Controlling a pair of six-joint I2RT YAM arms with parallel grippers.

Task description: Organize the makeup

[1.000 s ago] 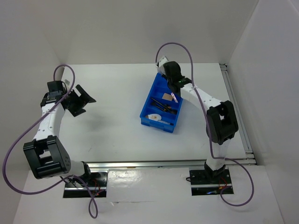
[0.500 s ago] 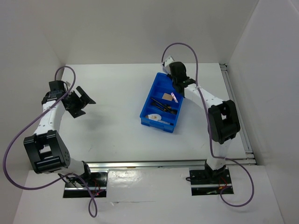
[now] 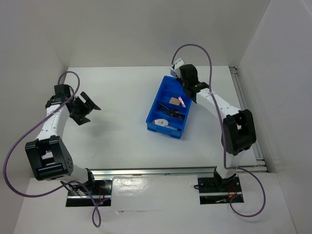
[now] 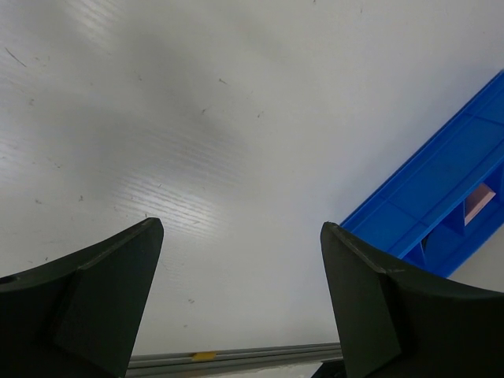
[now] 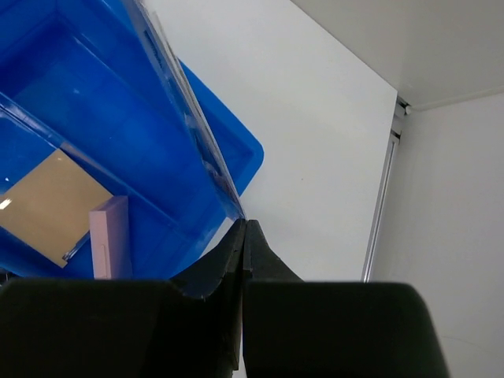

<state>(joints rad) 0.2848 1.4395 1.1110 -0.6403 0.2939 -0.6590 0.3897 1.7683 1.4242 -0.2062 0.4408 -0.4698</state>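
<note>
The left gripper [image 4: 240,227] stands wide open and empty. The right gripper [image 5: 242,224] is fully closed, its tips against a clear strip [image 5: 189,118] over the blue compartmented plastic bin [image 5: 236,150].

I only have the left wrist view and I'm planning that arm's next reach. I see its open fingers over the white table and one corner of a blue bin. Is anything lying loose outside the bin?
Observer: In the top view I see nothing loose on the table around the blue bin.
Operator: What is inside it?
Observer: A tan square pad, thin black brushes and a white oval compact, in separate compartments.
Operator: Where is the other arm?
Observer: The right gripper is shut, its tips at the bin's far rim, next to the pad's compartment.
</note>
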